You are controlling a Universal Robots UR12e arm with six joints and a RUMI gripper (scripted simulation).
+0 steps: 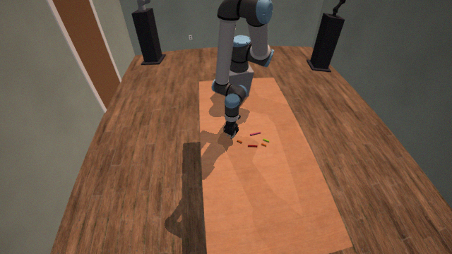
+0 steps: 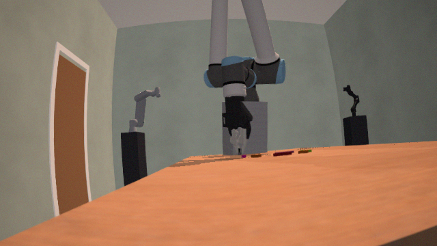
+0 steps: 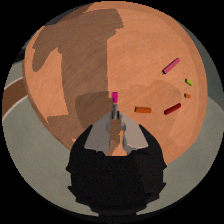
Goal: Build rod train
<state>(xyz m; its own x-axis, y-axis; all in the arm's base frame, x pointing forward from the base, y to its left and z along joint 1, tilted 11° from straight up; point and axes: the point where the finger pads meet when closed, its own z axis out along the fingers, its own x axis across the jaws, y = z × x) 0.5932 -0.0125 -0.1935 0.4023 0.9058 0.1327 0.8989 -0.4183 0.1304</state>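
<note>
My gripper (image 1: 231,135) points down over the near left part of the rod group and is shut on a small rod that looks grey (image 3: 115,115); most of that rod is hidden by the fingers. The magenta rod (image 3: 114,96) lies flat just beyond the fingertips, in line with them; it also shows in the exterior view (image 2: 244,156). The gripper (image 2: 240,147) hangs a little above the table there. The pink rod (image 1: 255,133) lies further right. An orange rod (image 1: 239,141), a red rod (image 1: 252,145), a second orange rod (image 1: 263,144) and a lime rod (image 1: 265,140) lie apart from each other.
The rods lie on a long light wooden table top (image 1: 261,176). The arm's grey base block (image 1: 244,79) stands at its far end. Two black pedestals (image 1: 147,35) (image 1: 326,40) stand on the floor behind.
</note>
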